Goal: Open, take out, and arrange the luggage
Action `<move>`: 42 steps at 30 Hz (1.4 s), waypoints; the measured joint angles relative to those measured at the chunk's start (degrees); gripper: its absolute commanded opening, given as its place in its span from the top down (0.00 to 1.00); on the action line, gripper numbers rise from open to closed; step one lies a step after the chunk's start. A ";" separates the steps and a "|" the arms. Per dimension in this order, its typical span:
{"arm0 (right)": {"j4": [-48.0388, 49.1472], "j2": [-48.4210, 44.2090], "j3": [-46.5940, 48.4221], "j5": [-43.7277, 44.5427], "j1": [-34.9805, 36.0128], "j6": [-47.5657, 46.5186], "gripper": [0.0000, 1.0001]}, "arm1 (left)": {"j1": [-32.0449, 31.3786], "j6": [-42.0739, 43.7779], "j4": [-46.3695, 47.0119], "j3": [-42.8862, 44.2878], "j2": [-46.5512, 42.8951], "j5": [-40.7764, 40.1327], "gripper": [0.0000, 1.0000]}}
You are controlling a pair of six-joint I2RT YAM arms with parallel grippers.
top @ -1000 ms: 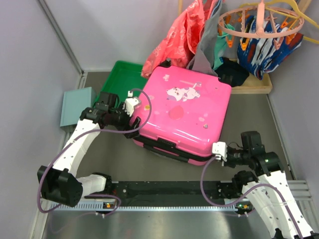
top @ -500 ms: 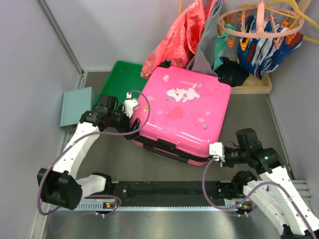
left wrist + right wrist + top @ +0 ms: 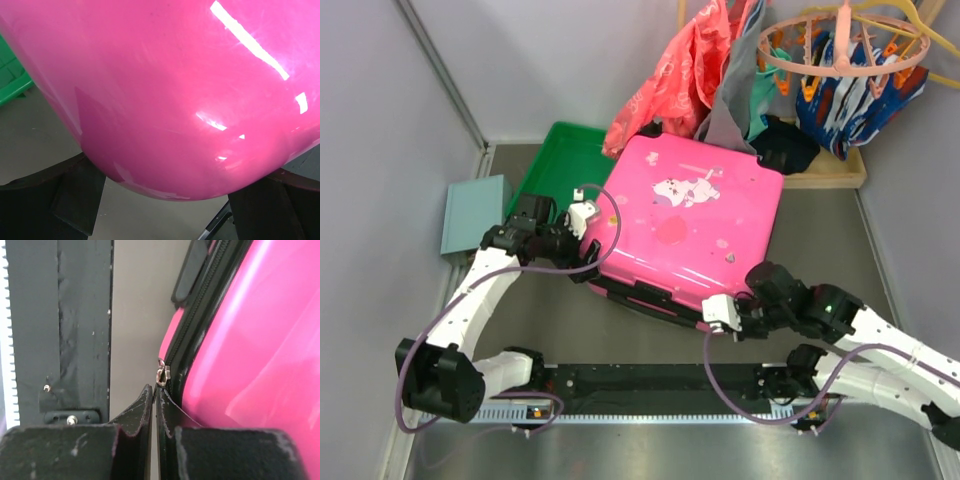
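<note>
Left gripper [image 3: 586, 242]: jaws wide apart, straddling the left corner of the luggage [image 3: 685, 225]. Pink shell bulges between both fingers, contact unclear. Luggage lies flat, lid down, mid-table [image 3: 820, 235], far-left corner next to green tray [image 3: 552, 152]. Right gripper [image 3: 154, 394] at luggage's near edge, fingers pressed together, tips just below zipper pull [image 3: 162, 374] on the black zip line. Can't tell if pinching it.
</note>
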 measured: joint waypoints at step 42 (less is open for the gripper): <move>34.29 38.18 11.47 45.79 31.28 52.41 1.00 | 2.89 -0.42 -0.35 -1.01 -4.15 -15.76 0.30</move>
